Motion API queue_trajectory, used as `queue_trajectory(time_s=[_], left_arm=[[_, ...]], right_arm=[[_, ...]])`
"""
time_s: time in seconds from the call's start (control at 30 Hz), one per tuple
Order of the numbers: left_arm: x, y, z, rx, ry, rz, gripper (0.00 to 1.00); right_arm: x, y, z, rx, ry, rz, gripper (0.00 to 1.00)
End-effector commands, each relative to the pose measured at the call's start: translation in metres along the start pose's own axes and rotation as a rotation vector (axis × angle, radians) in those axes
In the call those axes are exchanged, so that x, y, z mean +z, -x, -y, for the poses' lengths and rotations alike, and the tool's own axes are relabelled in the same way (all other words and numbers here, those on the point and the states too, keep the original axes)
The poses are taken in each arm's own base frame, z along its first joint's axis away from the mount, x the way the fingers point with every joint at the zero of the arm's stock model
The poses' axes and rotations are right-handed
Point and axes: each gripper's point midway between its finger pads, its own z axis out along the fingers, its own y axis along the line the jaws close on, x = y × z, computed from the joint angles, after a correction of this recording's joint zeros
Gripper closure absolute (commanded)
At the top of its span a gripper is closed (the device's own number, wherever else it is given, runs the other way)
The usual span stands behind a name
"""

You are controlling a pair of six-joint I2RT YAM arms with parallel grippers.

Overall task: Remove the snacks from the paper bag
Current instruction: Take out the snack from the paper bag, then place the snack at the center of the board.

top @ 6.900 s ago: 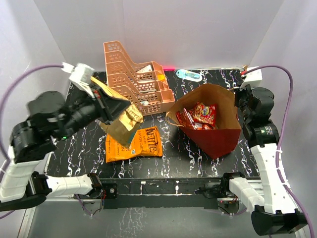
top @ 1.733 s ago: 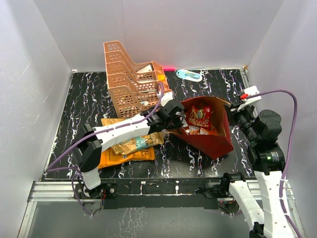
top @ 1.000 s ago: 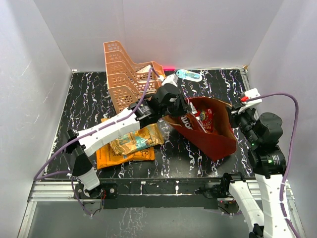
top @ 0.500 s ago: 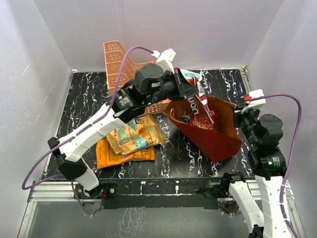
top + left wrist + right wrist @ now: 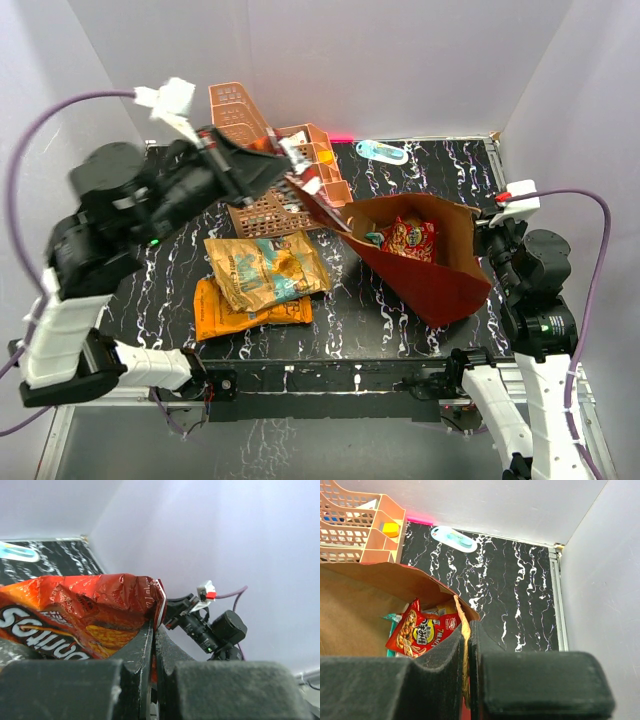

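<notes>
**Top external view.** Locate the left gripper [image 5: 288,165] raised high over the bench [image 5: 170,200], in front of the peach rack [image 5: 262,208]. Note jaws clamped on a red Doritos packet [image 5: 312,200], held in the air edge-on between the rack and the paper bag [image 5: 440,285]. Find the bag right of the bench's middle, tilted, with its mouth open toward the far-left corner and the brown inside showing. Observe a red snack packet [image 5: 410,238] inside the bag. Locate the right gripper [image 5: 483,238] at the bag's right rim. Find the tan-gold chip bag [image 5: 265,270] left of the bench's middle, lying partly on the orange chip bag [image 5: 240,315] nearer the near edge. Note the flat light-blue oval pack at the far edge.

**Left wrist view.** Confirm both fingers pressed together on the crimped end seam of the Doritos packet. Note the right arm [image 5: 212,630] beyond it.

**Right wrist view.** Confirm jaws closed on the bag's paper rim. See the red snack packet inside, against the brown inner wall, with a teal packet [image 5: 395,617] edge just beside it.
</notes>
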Motion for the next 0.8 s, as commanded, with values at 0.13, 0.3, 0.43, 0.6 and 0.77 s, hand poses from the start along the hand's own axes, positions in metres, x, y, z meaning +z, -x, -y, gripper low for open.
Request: queue_trajectory(time_s=[0.13, 0.3, 0.43, 0.6, 0.77], left_arm=[[-0.048, -0.017, -0.077, 0.075, 0.351, -0.066, 1.0], [-0.032, -0.07, -0.114, 0.128, 0.489, -0.259, 1.0], [-0.009, -0.105, -0.124, 0.17, 0.482, -0.381, 1.0], [0.017, -0.135, -0.154, 0.089, 0.43, -0.508, 1.0], [0.023, -0.151, -0.206, -0.112, 0.394, -0.606, 1.0]], right_arm=[[-0.003, 0.027, 0.006, 0.017, -0.029, 0.113, 0.92], [-0.004, 0.028, 0.004, 0.017, -0.021, 0.119, 0.92], [-0.006, 0.029, 0.004, 0.016, -0.017, 0.123, 0.92], [-0.009, 0.031, 0.005, 0.009, -0.021, 0.129, 0.92], [-0.011, 0.032, 0.008, -0.006, -0.035, 0.126, 0.92]])
